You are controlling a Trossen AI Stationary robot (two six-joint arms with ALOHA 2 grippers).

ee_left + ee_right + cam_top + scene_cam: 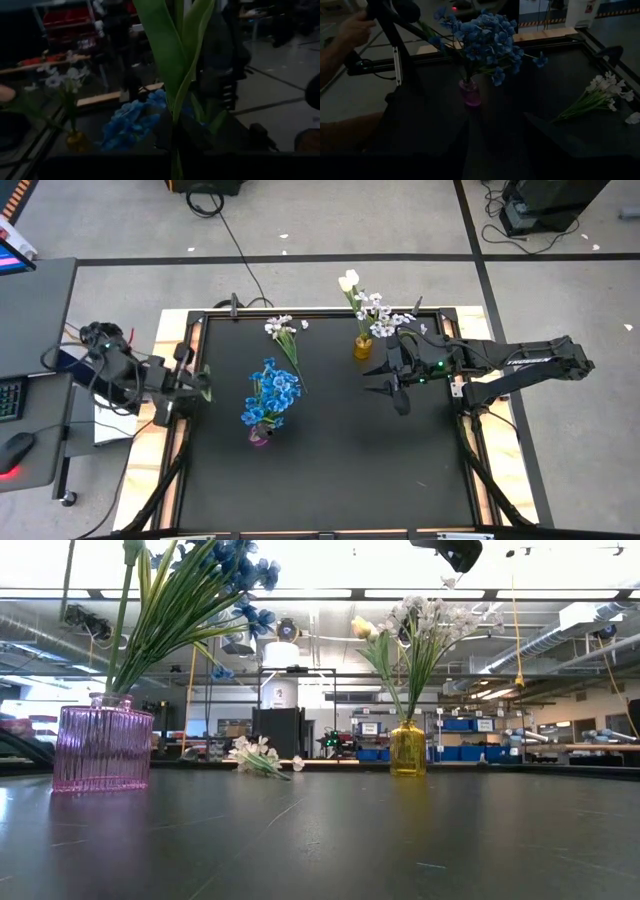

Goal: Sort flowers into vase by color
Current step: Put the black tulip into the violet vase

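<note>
A pink vase (260,435) (100,745) near the table's left middle holds blue flowers (270,395) (485,37). A yellow vase (363,346) (407,748) toward the far right holds white blossoms and a tulip bud (372,308). One white spray (285,335) (597,97) lies flat on the mat between the vases, near the far edge. My left gripper (200,385) hovers at the table's left edge, shut on a green leafy flower stem. My right gripper (385,378) is open, raised just on the near side of the yellow vase, and touches nothing. My left gripper holds a flower by its green stem (175,125). Long leaves (167,50) rise out from between the fingers. The fingers themselves are lost in the dark, so the kind of hold does not show. The blossom is out of view. The stem is lifted clear, at the table's left edge (205,385).
A black mat (330,470) covers the table inside a wooden frame; its near half is bare. In the right wrist view a person's hand (355,27) shows beyond the table's left edge, near the left arm. A desk with a keyboard and a mouse stands to the left.
</note>
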